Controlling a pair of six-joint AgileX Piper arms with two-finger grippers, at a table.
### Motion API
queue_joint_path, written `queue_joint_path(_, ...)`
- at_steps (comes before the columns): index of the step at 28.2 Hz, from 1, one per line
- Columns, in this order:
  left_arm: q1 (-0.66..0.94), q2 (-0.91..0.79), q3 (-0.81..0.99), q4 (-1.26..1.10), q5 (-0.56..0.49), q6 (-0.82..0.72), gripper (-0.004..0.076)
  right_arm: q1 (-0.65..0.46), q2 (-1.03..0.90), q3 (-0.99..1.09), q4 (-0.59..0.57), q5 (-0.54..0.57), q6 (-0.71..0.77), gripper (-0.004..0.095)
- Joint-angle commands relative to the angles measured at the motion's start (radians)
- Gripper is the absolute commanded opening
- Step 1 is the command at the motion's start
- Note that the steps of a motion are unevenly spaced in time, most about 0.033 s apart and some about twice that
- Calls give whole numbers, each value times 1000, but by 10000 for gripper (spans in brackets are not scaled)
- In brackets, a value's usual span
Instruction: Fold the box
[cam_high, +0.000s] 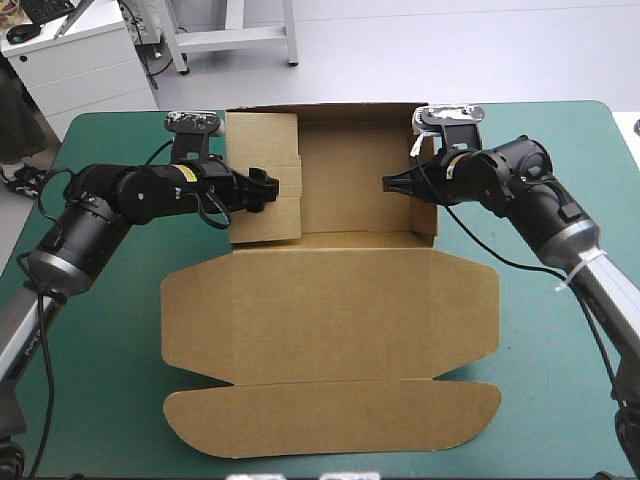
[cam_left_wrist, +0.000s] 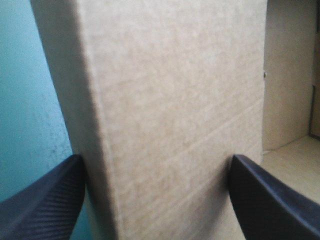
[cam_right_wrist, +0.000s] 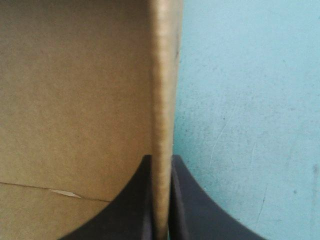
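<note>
The brown box (cam_high: 330, 310) lies in the middle of the table, its lid and front flap flat toward the near edge. At the far end its back and side walls are raised. My left gripper (cam_high: 268, 187) is at the left wall panel (cam_high: 265, 180), which leans inward. In the left wrist view this gripper (cam_left_wrist: 157, 160) is open, its fingers straddling the broad brown panel (cam_left_wrist: 170, 100). My right gripper (cam_high: 388, 184) is at the upright right wall (cam_high: 428, 215). In the right wrist view that gripper (cam_right_wrist: 161, 160) is shut on the wall's edge (cam_right_wrist: 162, 75).
The teal-green cover (cam_high: 100, 350) shows bare on both sides of the box and along the right edge (cam_high: 570, 380). The flat front flap (cam_high: 330, 420) reaches close to the table's near edge.
</note>
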Motion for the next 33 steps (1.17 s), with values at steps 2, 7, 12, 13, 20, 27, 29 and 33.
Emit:
queue_joint_path(2, -53, -26, -35, 154, -131, -166, 556, 8, -42, -36, 33, -73, -3, 0)
queue_joint_path(7, -58, -19, -35, 211, -151, -207, 492, 9, -42, -36, 40, -69, -6, 0)
queue_joint_path(12, -58, -14, -35, 214, -128, -181, 253, 9, -42, -36, 40, -69, -6, 0)
queue_joint_path(13, -58, -9, -35, 204, -118, -149, 167, 9, -42, -36, 46, -69, -6, 0)
queue_joint_path(20, -58, 0, -35, 226, -82, -138, -10, 9, -42, -36, 46, 8, -6, 0)
queue_joint_path(27, -67, 99, -35, 261, -17, -218, -10, 3, 30, -85, 40, 135, -6, 0)
queue_joint_path(29, -67, 136, -35, 248, 3, -218, -10, -17, 74, -132, 52, 181, -19, 0)
queue_joint_path(33, -67, 232, -71, 238, 102, -256, -10, -61, 196, -259, 70, 345, -72, -1)
